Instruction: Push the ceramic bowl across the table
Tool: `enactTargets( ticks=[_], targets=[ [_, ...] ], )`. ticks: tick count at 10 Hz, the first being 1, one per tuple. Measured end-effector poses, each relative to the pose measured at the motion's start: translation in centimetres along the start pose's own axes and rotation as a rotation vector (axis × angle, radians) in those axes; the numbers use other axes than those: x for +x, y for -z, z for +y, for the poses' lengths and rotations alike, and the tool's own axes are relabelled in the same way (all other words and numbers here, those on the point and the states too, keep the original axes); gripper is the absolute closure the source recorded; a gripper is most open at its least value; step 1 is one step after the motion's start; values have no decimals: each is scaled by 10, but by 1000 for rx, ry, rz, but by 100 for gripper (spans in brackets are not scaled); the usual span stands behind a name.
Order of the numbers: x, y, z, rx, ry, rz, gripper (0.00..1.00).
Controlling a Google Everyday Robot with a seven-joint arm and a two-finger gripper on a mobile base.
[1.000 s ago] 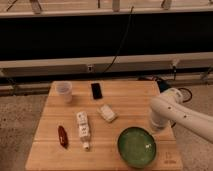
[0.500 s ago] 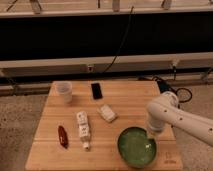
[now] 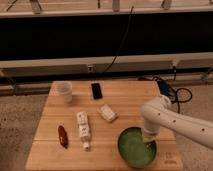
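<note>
The green ceramic bowl (image 3: 136,148) sits near the front right corner of the wooden table (image 3: 130,95), close to the front edge. My white arm reaches in from the right. The gripper (image 3: 148,139) points down at the bowl's right rim, at or just inside it.
A translucent plastic cup (image 3: 64,91) stands at the back left. A black phone (image 3: 96,90) lies behind the middle. A small white packet (image 3: 107,113), a white bottle (image 3: 83,129) and a red object (image 3: 62,136) lie left of the bowl. A small logo (image 3: 168,157) marks the front right corner.
My arm has swung left and down from the table's right edge until the gripper reached the bowl's right rim. The bowl has stayed about where it was.
</note>
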Motion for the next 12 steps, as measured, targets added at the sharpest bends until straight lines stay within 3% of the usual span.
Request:
enactTargets(
  ticks=[12],
  targets=[
    [-19,-20,-12,37,37,18,96]
  ],
)
